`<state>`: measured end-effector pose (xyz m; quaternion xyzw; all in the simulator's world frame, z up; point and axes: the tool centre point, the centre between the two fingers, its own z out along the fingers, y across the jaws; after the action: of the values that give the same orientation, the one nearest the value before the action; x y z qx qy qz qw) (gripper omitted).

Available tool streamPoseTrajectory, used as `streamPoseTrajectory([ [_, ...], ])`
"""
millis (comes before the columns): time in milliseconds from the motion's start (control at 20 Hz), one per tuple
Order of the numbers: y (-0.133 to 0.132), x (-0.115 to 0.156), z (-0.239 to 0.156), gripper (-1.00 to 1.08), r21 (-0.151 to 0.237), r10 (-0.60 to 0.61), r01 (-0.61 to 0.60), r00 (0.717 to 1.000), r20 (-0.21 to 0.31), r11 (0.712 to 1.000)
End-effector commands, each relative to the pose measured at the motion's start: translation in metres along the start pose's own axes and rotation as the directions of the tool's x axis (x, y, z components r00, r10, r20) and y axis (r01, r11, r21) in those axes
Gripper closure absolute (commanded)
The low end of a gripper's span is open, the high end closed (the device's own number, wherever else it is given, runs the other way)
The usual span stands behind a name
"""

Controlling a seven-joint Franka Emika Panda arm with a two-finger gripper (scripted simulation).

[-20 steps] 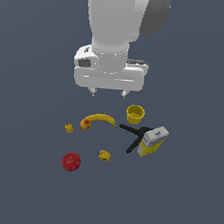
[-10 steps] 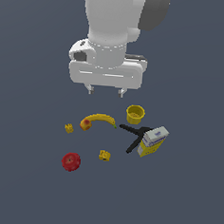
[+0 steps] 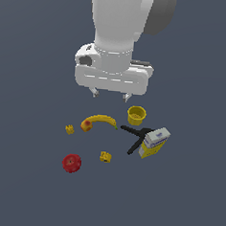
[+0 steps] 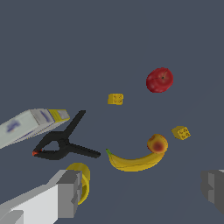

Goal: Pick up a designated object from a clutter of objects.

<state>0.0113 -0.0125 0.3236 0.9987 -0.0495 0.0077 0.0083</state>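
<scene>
Dark grey surface [image 3: 22,189] carries the clutter. Fingers [image 3: 109,94] hang open and empty above the banana [image 3: 101,120] and cup [image 3: 136,115]. Box [image 3: 154,142] stands upright touching the black clamp [image 3: 135,138], well apart from the red fruit [image 3: 71,163].

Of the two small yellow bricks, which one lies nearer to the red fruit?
The brick beside the red fruit; the other brick lies farther off, by the banana's end.

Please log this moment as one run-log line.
phase: approach | fingers: open, above clutter | target carton: on surface, ungrasped, beside black clamp
</scene>
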Motion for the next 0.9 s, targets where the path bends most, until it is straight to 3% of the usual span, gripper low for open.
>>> streamPoseTrajectory([
  [0,-0.006,0.002,0.003,-0.92,-0.001,0.03,-0.03,1.0,0.0,1.0],
  [400,-0.031,0.01,0.017,-0.92,-0.002,0.165,-0.165,0.986,0.001,0.986],
  [850,-0.065,0.018,0.036,-0.92,-0.003,0.33,-0.33,0.944,0.002,0.944],
])
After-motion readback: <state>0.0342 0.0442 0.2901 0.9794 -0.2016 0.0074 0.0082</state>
